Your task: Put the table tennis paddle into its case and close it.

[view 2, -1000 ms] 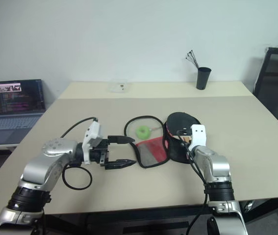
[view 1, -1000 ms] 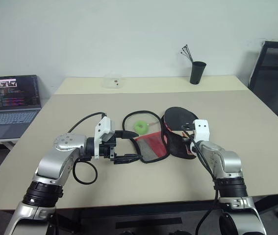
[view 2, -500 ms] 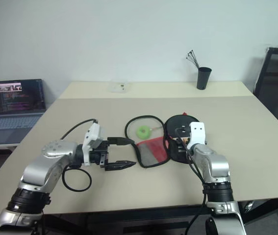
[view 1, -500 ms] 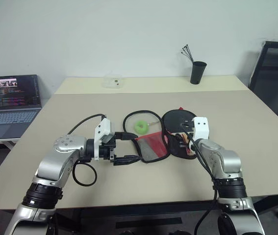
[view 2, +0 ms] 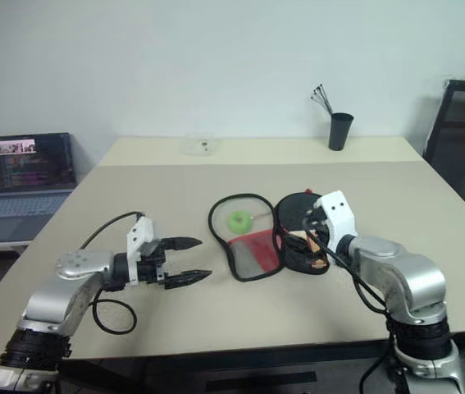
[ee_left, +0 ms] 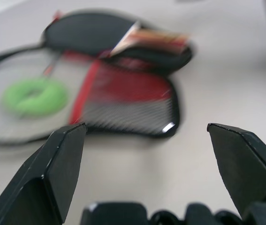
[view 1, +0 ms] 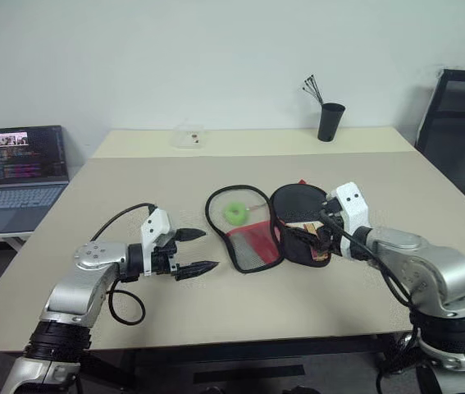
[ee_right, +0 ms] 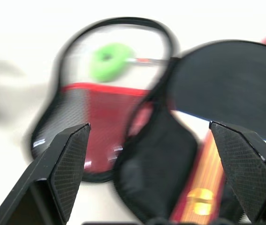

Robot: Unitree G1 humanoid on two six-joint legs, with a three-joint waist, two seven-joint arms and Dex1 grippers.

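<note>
Left eye view, paddle [view 1: 298, 207] lying in open case [view 1: 253, 238] (green ring inside), both grippers' jaws apart, holding nothing

Before you, a beige table [view 1: 134, 176] against a white wall [view 1: 175, 57], laptop [view 1: 19, 168] far left, black chair [view 1: 462, 123] far right.

Beige table [view 1: 429, 205] carries the open case [view 1: 253, 234], lying flat between the two sets of jaws, a green ring [view 1: 234, 213] on its inner side. The table tennis paddle [view 1: 302, 226] lies half in the case's flap, just ahead of the right jaws. Black cup [view 1: 330, 121] and clear box [view 1: 188, 136] well beyond.
</note>
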